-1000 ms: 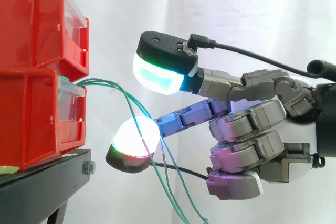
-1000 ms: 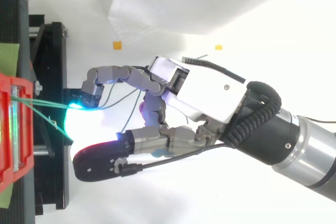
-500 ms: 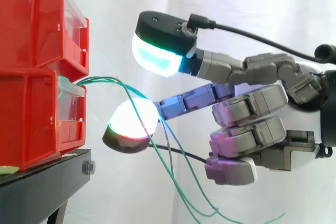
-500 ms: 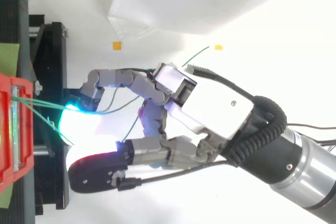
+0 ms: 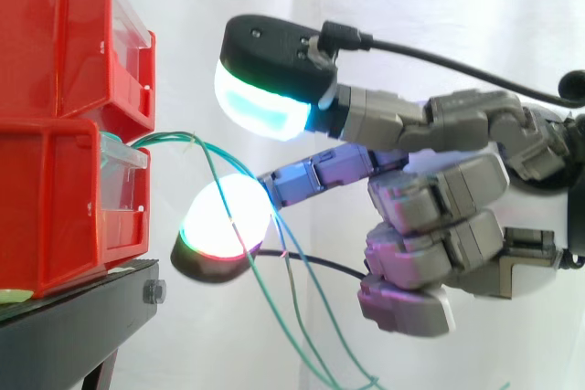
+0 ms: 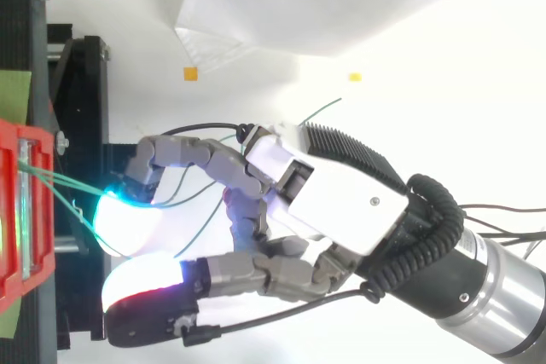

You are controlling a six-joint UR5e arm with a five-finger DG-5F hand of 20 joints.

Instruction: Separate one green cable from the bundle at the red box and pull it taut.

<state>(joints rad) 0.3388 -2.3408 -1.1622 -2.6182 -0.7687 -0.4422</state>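
Note:
Several thin green cables point(image 5: 218, 163) leave the clear front of the lower red bin point(image 5: 55, 207) and arc down to the right. My hand point(image 5: 439, 216) reaches in from the right. One straight finger ends in a cyan-white pad point(image 5: 263, 109) above the cables. Another ends in a white-red pad point(image 5: 224, 221) below and just right of the bin. The cables pass between these two pads, which stand apart without pinching them. The other fingers are curled into the palm. In the top view the cables point(image 6: 68, 183) run from the bin to the glowing pads of the hand point(image 6: 341, 210).
A second red bin point(image 5: 64, 43) is stacked on the lower one, both on a black stand point(image 5: 82, 317). Behind hangs a white curtain. Two small orange markers point(image 6: 190, 72) lie on the white floor. The cables' loose ends hang below the hand.
The hand has moved left toward the bins, its two straight fingers now closer to the lower bin's front. The cables between the pads have shifted with it.

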